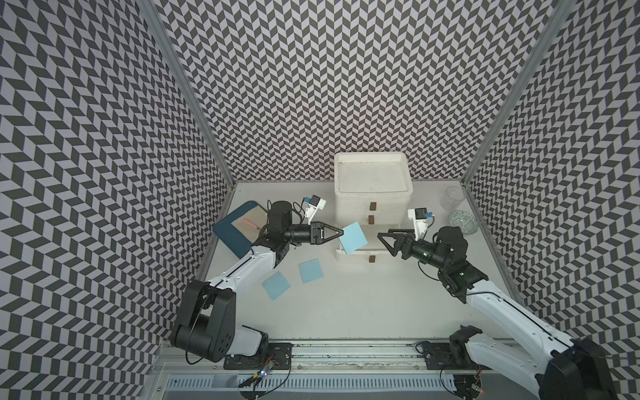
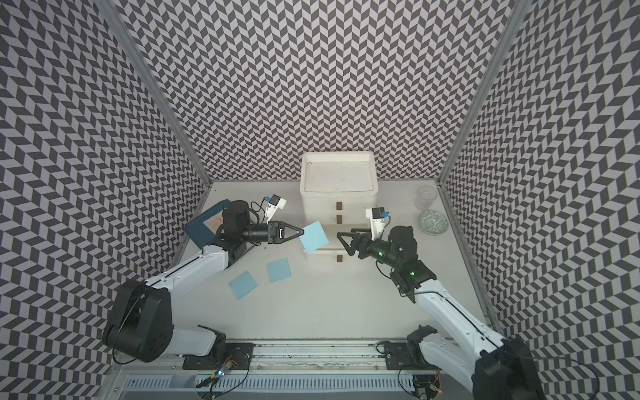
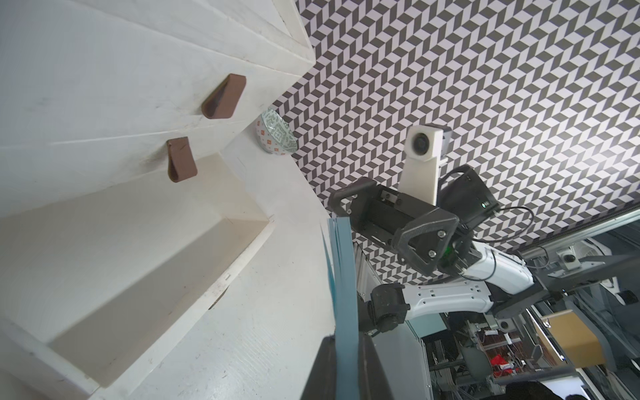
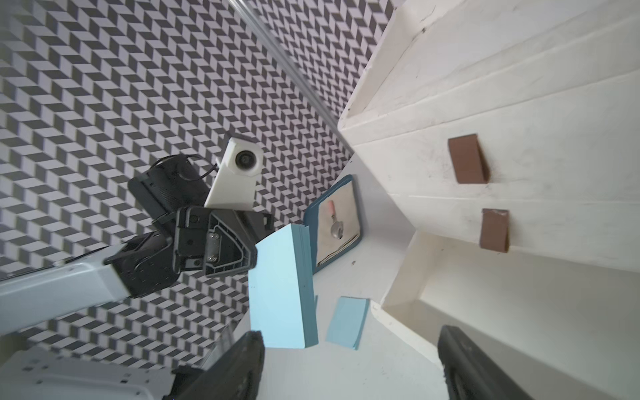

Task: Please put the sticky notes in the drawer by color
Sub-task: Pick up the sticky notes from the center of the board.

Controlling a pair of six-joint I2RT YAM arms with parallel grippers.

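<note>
Pinched by one edge in the left end effector [image 1: 339, 233], the blue sticky note [image 1: 353, 239] hangs just short of the open bottom drawer [image 1: 361, 257]; the right end effector [image 1: 383, 233] sits opposite, jaws wide, empty.

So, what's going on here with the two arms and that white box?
The left fingers are shut on a blue pad, held in the air beside the pulled-out bottom drawer of the white box. The right fingers stand open on the drawer's other side, holding nothing. Two more blue pads lie on the table. What shows of the drawer's inside is empty.
</note>
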